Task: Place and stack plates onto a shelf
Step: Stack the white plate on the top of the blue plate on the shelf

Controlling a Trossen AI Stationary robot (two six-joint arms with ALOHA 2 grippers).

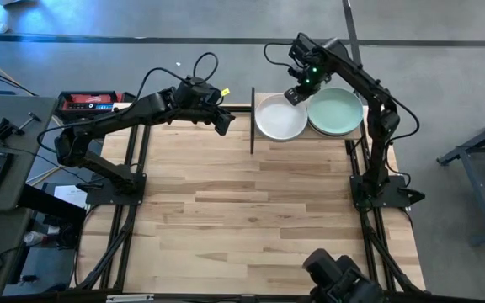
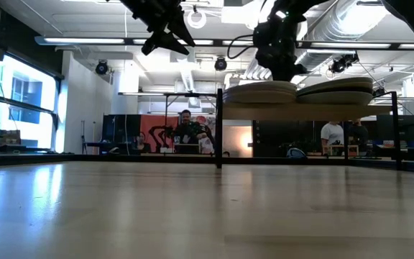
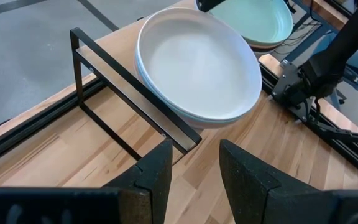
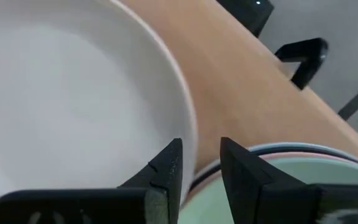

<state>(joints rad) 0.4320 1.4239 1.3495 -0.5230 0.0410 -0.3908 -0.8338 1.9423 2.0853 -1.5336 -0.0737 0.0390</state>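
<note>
- Both sets of jaws stand parted with nothing between them: the right gripper (image 1: 295, 95) has a narrow gap between its dark fingers, and the left gripper (image 3: 191, 168) shows about the same gap in its own wrist view.
- That right gripper hangs above the small raised light-wood shelf with thin black metal posts (image 1: 253, 119), its fingertips (image 4: 169, 163) poised over the spot where the two piles of plates nearly meet.
- On the shelf's left half sits the round, matte, pale white shallow plate (image 1: 280, 117), topmost of its pile; the left wrist view shows at least one more rim beneath it.
- Just beside it, on the right half, lies the round, matte, mint green shallow plate (image 1: 336, 111), also on top of a pile; a pink rim (image 4: 303, 150) and a darker edge peek out under it in the right wrist view.
- From table height, both piles (image 2: 297, 92) look level and sit side by side on the raised board.
- Left gripper hovers in the air near the shelf's left black post, pointing toward the white plate and well clear of it.
- Large slatted wooden table top (image 1: 251, 219) spreads out in front of the shelf.
- Across the room, a person (image 2: 185, 129) sits behind a desk and another (image 2: 331, 134) stands farther right.
</note>
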